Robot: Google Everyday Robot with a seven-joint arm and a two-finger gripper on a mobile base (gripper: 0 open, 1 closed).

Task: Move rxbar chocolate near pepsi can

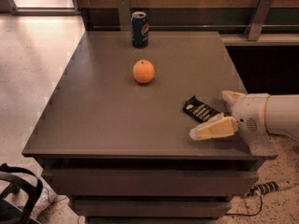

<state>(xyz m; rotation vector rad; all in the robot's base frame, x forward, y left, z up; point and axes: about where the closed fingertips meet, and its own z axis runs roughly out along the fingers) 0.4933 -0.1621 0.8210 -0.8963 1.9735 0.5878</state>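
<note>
The rxbar chocolate [200, 109], a flat black bar with white lettering, lies on the table near its right front corner. The pepsi can [139, 29] stands upright at the table's far edge, far from the bar. My gripper [210, 114] reaches in from the right, low over the table, and is open. Its near cream finger [214, 129] lies just in front of the bar and covers the bar's right end. Its far finger [232, 97] is behind and to the right of the bar. The bar rests on the table.
An orange [143, 71] sits on the grey table [93, 106] between the can and the bar. Two metal brackets stand behind the table. A black bag [14, 195] lies on the floor at the front left, a cable at the front right.
</note>
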